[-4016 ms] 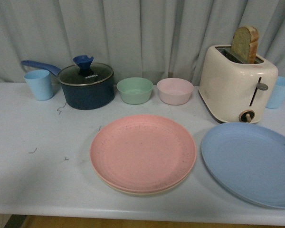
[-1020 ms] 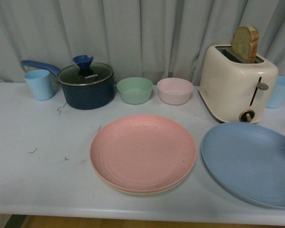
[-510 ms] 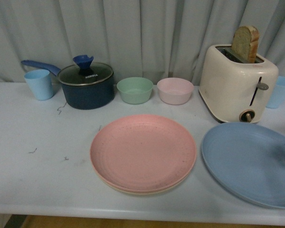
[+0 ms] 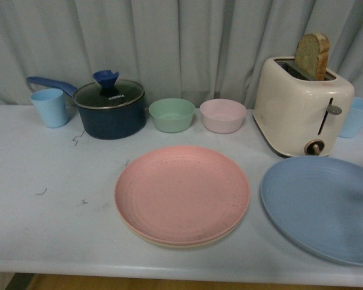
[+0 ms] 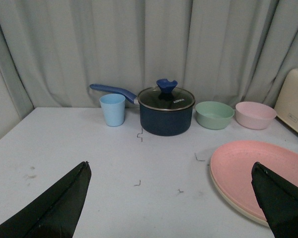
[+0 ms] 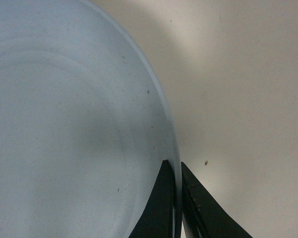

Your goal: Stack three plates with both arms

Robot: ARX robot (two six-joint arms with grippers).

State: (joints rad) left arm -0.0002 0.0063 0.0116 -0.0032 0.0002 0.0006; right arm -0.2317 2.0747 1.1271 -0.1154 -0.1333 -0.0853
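**Right gripper** (image 6: 174, 163). In its wrist view you see the two black fingers (image 6: 161, 198) drawn almost together, one on each side of the rim of the light blue plate (image 6: 64, 124). The jaws are closed on that rim. Beside the plate lies the bare, pale table (image 6: 248, 99), marked by a few dark flecks.

**Left gripper** (image 5: 169, 164). Its two fingers (image 5: 54, 208) stand wide apart above the table with nothing between them. The jaws are open.

**Plates, front view.**
- You find the light blue plate at the lower right of the frame, cut by the right edge, just in front of the toaster (image 4: 299, 109).
- The pink plate (image 4: 181, 193) sits at lower centre, stacked on the cream-beige plate (image 4: 169, 243).
- Only a thin rim of the cream-beige plate shows, along the near side.
- A narrow strip of table separates this pair from the blue plate.

**Back row, right to left.**
- The cream toaster holds a slice of bread (image 4: 313, 55) upright in a slot.
- A light blue cup (image 4: 356, 116) is partly hidden behind the toaster at the right edge.
- The pink bowl (image 4: 222, 116) and green bowl (image 4: 171, 115) stand side by side at centre.
- At the upper left is a dark blue pot (image 4: 109, 112) with a glass lid and blue knob. Its handle reaches behind a second blue cup (image 4: 49, 107).

**Surface and room.** The tabletop is matte and pale grey-white, with small dark threads (image 4: 77, 139) scattered over its left half. A pleated grey curtain (image 4: 169, 42) fills the upper frame. A wood-coloured strip (image 4: 169, 284) shows below the table's front edge.
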